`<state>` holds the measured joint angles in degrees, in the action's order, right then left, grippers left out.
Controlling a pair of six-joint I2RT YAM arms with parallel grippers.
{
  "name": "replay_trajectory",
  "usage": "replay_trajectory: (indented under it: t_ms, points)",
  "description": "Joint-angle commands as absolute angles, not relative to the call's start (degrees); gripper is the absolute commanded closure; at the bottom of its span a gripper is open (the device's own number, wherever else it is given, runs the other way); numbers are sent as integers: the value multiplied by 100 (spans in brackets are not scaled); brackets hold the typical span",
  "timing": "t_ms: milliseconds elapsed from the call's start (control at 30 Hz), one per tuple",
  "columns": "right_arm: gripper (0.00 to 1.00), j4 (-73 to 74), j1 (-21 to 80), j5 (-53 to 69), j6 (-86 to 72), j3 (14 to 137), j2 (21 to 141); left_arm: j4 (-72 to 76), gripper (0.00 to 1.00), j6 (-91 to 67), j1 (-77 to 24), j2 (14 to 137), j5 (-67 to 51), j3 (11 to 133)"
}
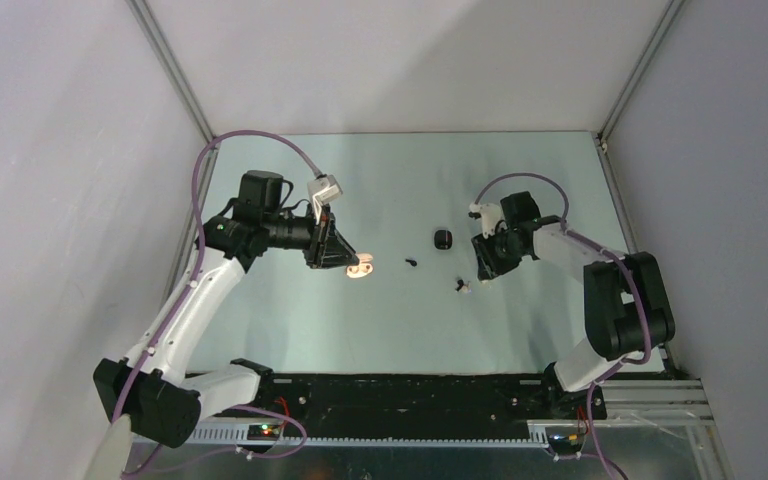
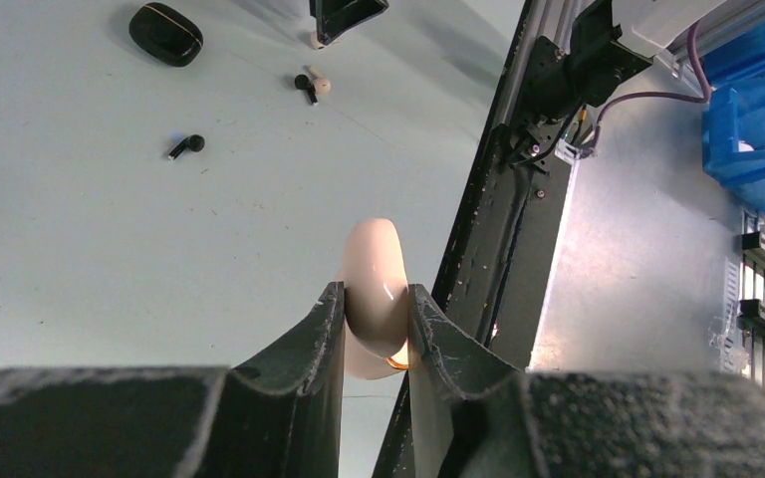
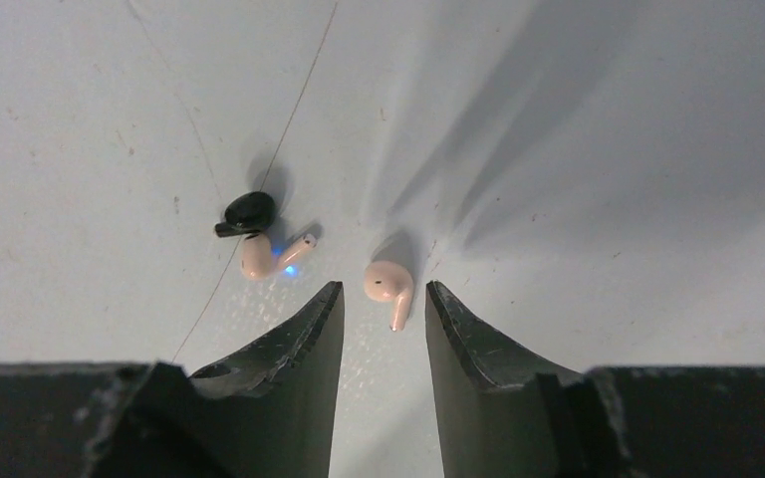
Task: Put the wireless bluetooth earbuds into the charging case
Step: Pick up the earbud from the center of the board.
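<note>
While the left tool (image 2: 376,289) clamps a pink case (image 2: 374,254) (contents hidden), the right tool (image 3: 383,289) gapes beside the table's (image 1: 380,330) black case (image 1: 444,238).

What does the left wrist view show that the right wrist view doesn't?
Left wrist only: the left hand shut on the pink case, the black case, and a lone black earbud. Right wrist only: a blue light on a pink earbud. Both: that pink earbud with a black earbud against it, a second pink earbud at the fingertips of the open right hand, and part of the right hand.
</note>
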<state>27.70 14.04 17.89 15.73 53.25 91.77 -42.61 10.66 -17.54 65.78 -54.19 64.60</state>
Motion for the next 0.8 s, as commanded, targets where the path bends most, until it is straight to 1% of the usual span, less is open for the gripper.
replay_trajectory:
  t_ms: [0, 133, 167, 200, 233, 367, 500, 667, 767]
  points:
    - [60, 3200, 1292, 2419, 2284, 5598, 8968, -4197, 100, 1173, -1728, 6570, -5482, 6595]
    - [60, 3951, 1287, 3122, 4223, 5878, 8968, -4199, 100, 1177, -1729, 6544, -5475, 6567]
    - [60, 4229, 1294, 3244, 5079, 5930, 8955, -4194, 100, 1173, -1724, 6540, -5471, 6566]
    - [60, 4347, 1319, 3257, 5449, 5940, 8942, -4193, 100, 1176, -1723, 6544, -5472, 6572]
    - [60, 4512, 1345, 3222, 6141, 5952, 8924, -4199, 100, 1173, -1723, 6554, -5474, 6578]
    - [59, 4636, 1585, 2851, 7476, 5965, 8974, -4198, 100, 1163, -1727, 6576, -5471, 6635]
    - [58, 4630, 1791, 2561, 8017, 6080, 9198, -4194, 100, 1150, -1725, 6556, -5437, 6661]
    - [58, 4850, 1889, 2506, 7941, 6606, 9645, -4195, 100, 1155, -1723, 6503, -5413, 6619]
    - [59, 4880, 1898, 2447, 8005, 6668, 9737, -4196, 100, 1158, -1727, 6481, -5409, 6587]
